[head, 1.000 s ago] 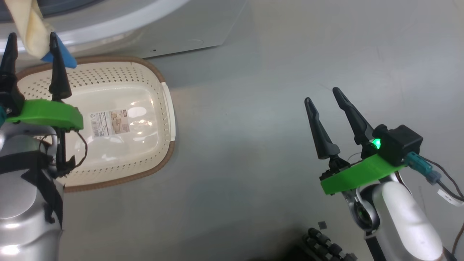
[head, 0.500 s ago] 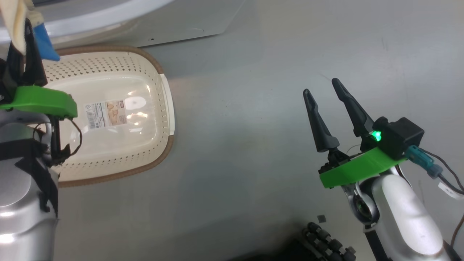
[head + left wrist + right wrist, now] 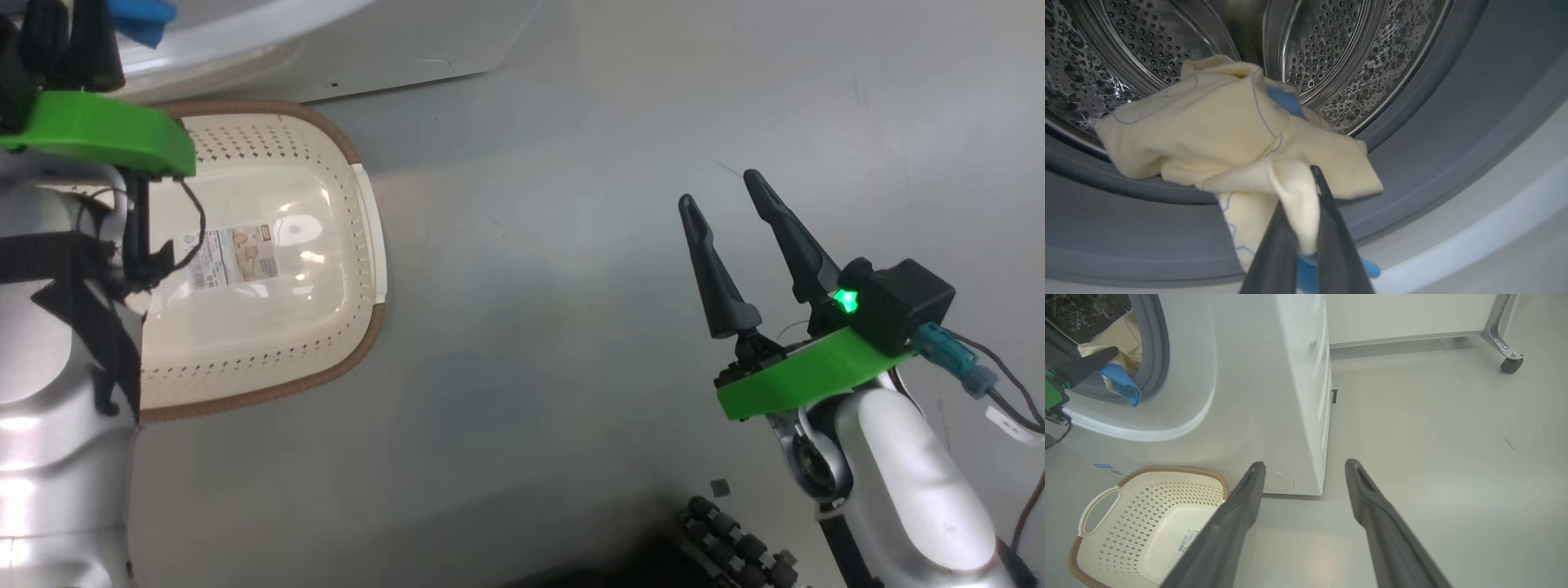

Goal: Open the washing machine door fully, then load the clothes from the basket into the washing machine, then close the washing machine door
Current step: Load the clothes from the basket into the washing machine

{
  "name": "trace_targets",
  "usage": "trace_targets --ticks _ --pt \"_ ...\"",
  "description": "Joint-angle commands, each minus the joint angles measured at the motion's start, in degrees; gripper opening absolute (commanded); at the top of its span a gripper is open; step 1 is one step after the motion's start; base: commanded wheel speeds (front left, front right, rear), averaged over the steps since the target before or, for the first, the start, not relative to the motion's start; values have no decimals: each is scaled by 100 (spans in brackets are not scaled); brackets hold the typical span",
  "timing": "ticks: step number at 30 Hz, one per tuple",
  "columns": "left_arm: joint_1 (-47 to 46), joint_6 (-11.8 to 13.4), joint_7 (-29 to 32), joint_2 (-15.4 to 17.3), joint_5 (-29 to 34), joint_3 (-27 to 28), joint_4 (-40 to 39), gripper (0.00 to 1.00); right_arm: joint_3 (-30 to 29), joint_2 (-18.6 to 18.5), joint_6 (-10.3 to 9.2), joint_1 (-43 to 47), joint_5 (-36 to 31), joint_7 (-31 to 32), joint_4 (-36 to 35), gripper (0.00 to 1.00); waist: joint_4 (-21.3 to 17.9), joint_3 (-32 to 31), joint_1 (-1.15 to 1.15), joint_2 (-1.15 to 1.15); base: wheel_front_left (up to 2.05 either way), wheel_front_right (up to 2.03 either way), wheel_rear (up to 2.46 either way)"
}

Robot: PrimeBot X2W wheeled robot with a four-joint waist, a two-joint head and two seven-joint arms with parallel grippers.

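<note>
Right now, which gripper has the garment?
The left gripper: jaws shut on the cream garment at the drum mouth. The right gripper is open and empty.

One big white front-loading washing machine [image 3: 1274, 396] is showing, with one dimpled steel drum [image 3: 1331, 49]. One small cream perforated plastic basket [image 3: 371, 327] is carrying one sticker [image 3: 233, 257]. One bundle of pale cream-yellow clothes [image 3: 1216, 122] is showing two bright blue patches; the garments in it are proving uncountable. Two grippers are showing, the left gripper [image 3: 1302, 192] and the right gripper [image 3: 718, 187], each with two long dark fingers. One black caster wheel [image 3: 1511, 365] is showing.

The left claw [image 3: 1298, 196], wide before, now tight on the clothes [image 3: 1208, 122]
</note>
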Motion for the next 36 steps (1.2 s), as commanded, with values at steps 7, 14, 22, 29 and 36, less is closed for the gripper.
trace_targets --ticks 7,14,22,29,36 --pt "-665 92 361 325 167 -2 60 0 148 -47 21 65 109 -37 -151 100 -41 -2 0 0 0 0 0" --pt "-1227 229 765 413 451 -241 676 0 195 -47 21 79 189 -37 -150 100 -84 4 0 0 0 0 0" --pt "-1743 402 1021 508 603 -334 1158 0 231 -47 21 110 233 -37 -144 100 -119 17 0 0 0 0 0" --pt "-2261 528 1157 541 677 -412 1515 0 294 -47 21 126 306 -37 -148 100 -178 25 0 0 0 0 0" --pt "-2699 628 1281 650 745 -475 1943 0 337 -47 21 194 384 -37 -152 100 -320 36 0 0 0 0 0"
